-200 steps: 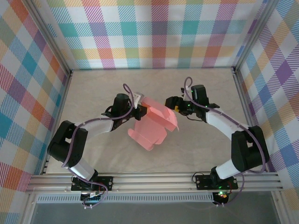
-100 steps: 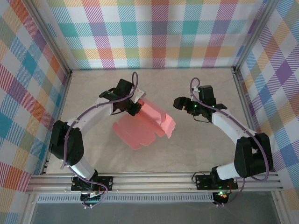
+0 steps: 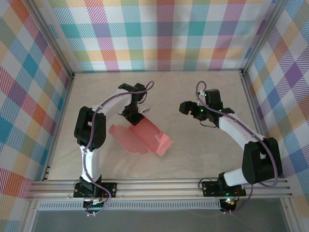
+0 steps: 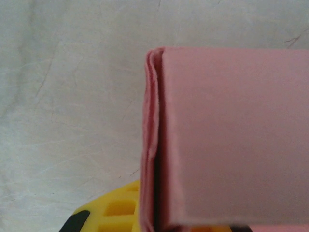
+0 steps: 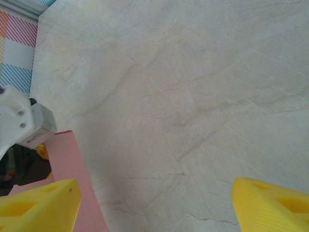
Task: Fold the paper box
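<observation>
Box (image 3: pixel 145 137): showing doubled edge (image 4: pixel 150 140) at left wrist, lying part-folded overhead; sitting pinched in left gripper (image 3: pixel 137 119), right gripper (image 3: pixel 184 107) at three o'clock gaping wide, empty.

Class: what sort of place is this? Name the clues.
Probably a robot test enclosure: plaid walls around a marbled table, with left arm and right arm bolted to an aluminium rail.

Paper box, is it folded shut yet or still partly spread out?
Partly folded: the paper box shows doubled layers at the left gripper, while a tabbed flap lies spread on the table.
</observation>
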